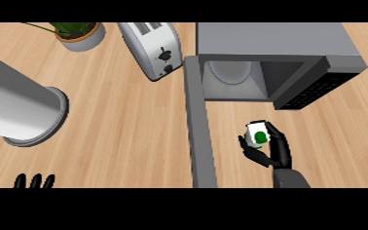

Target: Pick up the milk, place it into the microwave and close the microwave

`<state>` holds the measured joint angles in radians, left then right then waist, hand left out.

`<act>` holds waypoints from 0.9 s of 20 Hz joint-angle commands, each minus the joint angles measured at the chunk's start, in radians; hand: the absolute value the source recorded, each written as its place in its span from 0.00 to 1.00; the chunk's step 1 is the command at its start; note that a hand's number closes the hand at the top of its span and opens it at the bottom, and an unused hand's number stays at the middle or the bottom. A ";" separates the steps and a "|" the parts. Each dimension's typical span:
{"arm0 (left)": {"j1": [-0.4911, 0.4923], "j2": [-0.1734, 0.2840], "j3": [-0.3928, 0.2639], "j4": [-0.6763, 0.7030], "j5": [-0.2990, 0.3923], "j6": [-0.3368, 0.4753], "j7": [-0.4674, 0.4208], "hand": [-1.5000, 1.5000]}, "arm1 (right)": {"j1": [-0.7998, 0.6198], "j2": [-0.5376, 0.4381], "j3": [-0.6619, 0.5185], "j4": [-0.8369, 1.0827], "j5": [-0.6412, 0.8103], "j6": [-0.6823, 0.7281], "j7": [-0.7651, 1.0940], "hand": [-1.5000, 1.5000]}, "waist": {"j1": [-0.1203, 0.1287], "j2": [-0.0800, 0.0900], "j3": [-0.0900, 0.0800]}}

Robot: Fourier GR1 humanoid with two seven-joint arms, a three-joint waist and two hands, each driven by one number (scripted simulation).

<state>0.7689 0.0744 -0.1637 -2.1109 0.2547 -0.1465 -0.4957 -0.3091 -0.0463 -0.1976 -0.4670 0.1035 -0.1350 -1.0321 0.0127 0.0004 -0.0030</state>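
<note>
head view: the milk [258, 133] is gripped by the curled fingers of the right hand [270, 151] at lower right of the frame, below the open microwave [277, 58]; its door [198, 126] is swung out to centre. the left hand [34, 181] is seen relaxed, fingers up, at lower left.

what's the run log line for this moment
right hand: shut on milk, in front of microwave | microwave door: open | left hand: open, resting lower left

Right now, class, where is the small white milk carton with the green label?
In the head view, the white milk carton sits in the right hand, just before the open grey microwave.
</note>
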 commanded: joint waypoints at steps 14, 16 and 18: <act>0.022 0.010 -0.010 -0.023 0.006 -0.021 -0.009 0.00 | -0.232 -0.040 -0.115 0.121 -0.077 -0.015 -0.077 1.00 | 0.012 0.005 0.005; 0.116 -0.022 -0.095 -0.078 -0.059 0.000 -0.030 0.00 | -0.209 -0.051 -0.112 0.099 -0.080 -0.004 -0.089 1.00 | 0.011 0.002 0.005; -0.013 0.001 0.003 -0.003 0.014 -0.002 0.013 0.00 | -0.203 -0.066 -0.117 0.129 -0.084 0.027 -0.119 1.00 | 0.005 0.004 0.004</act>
<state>0.8009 0.0770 -0.1812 -2.1350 0.2567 -0.1587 -0.5007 -0.4970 -0.0914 -0.3051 -0.3722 0.0265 -0.1365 -1.0639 0.0206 0.0041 0.0015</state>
